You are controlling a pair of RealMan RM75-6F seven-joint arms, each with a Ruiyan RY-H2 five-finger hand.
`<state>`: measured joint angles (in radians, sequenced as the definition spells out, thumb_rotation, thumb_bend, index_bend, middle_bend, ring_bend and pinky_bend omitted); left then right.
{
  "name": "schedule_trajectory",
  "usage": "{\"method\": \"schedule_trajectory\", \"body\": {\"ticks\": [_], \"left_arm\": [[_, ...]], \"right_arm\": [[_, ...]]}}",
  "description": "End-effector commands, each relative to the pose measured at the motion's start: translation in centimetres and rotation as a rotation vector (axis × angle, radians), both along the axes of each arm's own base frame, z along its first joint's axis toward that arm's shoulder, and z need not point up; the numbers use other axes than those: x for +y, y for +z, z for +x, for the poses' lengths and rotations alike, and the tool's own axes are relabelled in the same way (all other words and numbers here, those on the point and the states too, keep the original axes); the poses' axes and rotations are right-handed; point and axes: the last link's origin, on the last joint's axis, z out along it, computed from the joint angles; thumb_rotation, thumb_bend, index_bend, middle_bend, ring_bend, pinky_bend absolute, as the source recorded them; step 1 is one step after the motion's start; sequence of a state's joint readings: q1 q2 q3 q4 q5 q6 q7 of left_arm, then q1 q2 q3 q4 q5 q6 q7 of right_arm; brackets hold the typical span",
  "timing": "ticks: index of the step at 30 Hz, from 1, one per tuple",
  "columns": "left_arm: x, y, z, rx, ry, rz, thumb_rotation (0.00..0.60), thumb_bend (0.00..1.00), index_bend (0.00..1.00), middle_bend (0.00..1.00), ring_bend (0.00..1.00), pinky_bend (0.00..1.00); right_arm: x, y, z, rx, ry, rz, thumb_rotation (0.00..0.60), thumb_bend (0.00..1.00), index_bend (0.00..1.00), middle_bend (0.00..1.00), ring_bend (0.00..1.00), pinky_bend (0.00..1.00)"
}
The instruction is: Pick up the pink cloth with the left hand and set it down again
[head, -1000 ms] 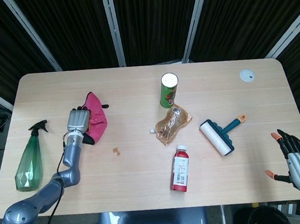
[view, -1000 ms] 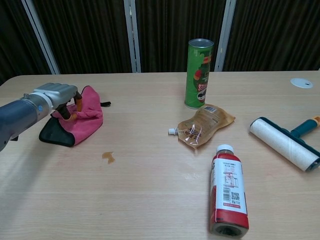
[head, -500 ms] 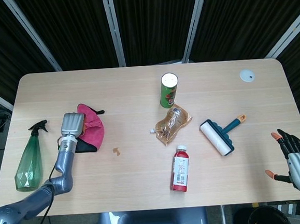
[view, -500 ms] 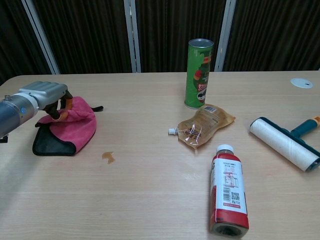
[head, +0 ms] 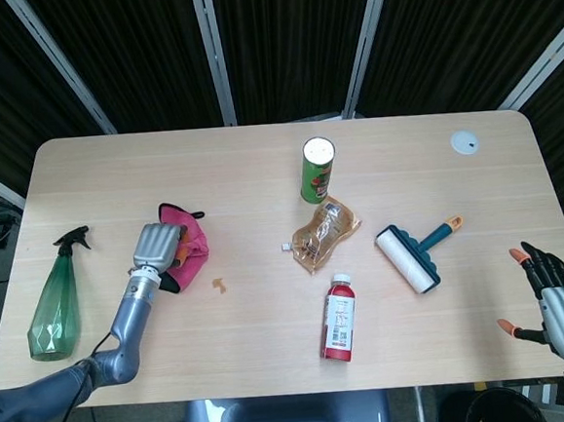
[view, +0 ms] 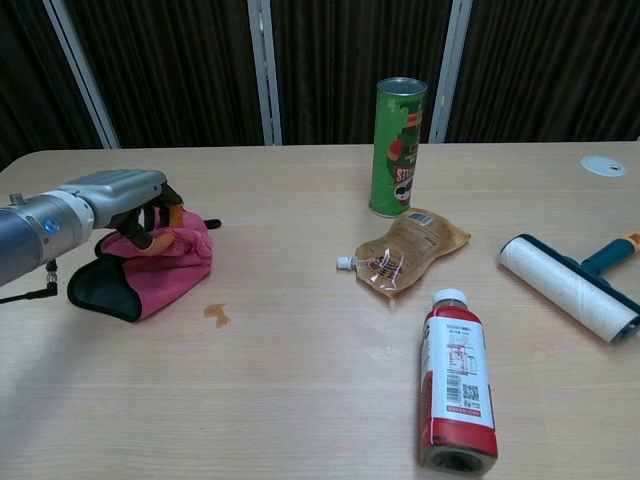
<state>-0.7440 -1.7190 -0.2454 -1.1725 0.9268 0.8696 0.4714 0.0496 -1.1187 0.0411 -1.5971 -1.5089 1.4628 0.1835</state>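
Observation:
The pink cloth [head: 188, 237] [view: 166, 262] lies bunched on the left part of the table, its black underside [view: 96, 289] showing at the near edge. My left hand [head: 155, 247] [view: 122, 194] sits on top of the cloth from the left. Its orange-tipped fingers [view: 174, 213] curl into the upper folds and grip them. The cloth's lower part rests on the table. My right hand [head: 553, 297] hangs off the table's front right corner, fingers spread, holding nothing. The chest view does not show it.
A green spray bottle [head: 55, 307] lies at the table's left edge. A green chip can [head: 318, 169] [view: 400, 145], a snack pouch [head: 325, 232], a red bottle [head: 339, 316] and a lint roller [head: 412, 254] fill the middle and right. A small brown spot [head: 219, 286] is beside the cloth.
My left hand has dragged the cloth to the right and a little nearer the front, after shifting it left before. The cloth is more bunched. The right hand has not moved.

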Motion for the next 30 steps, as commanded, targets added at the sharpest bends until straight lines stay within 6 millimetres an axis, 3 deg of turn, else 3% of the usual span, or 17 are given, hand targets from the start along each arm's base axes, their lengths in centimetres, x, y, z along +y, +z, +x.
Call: {"method": "schedule_trajectory", "body": {"ticks": [1, 18, 25, 30], "left_arm": [[-1.8, -0.7, 0.7, -0.004, -0.021, -0.051, 0.6, 0.5, 0.69, 0.51, 0.43, 0.45], [-7.3, -5.0, 5.5, -0.127, -0.078, -0.242, 0.6, 0.5, 0.7, 0.51, 0.45, 0.47], [-9.7, -5.7, 6.6, -0.165, -0.092, -0.318, 0.6, 0.5, 0.7, 0.51, 0.45, 0.47], [-10.2, -5.5, 6.9, -0.149, -0.124, -0.322, 0.6, 0.5, 0.7, 0.52, 0.45, 0.47]], "right_arm": [[0.0, 0.0, 0.0, -0.001, -0.001, 0.0, 0.6, 0.0, 0.08, 0.0, 0.0, 0.0], [0.0, 0.1, -0.1, -0.001, -0.001, -0.006, 0.6, 0.0, 0.08, 0.0, 0.0, 0.0], [0.0, 0.1, -0.1, 0.001, 0.001, -0.007, 0.6, 0.0, 0.08, 0.0, 0.0, 0.0], [0.0, 0.1, -0.1, 0.003, 0.002, -0.007, 0.6, 0.0, 0.08, 0.0, 0.0, 0.0]]}}
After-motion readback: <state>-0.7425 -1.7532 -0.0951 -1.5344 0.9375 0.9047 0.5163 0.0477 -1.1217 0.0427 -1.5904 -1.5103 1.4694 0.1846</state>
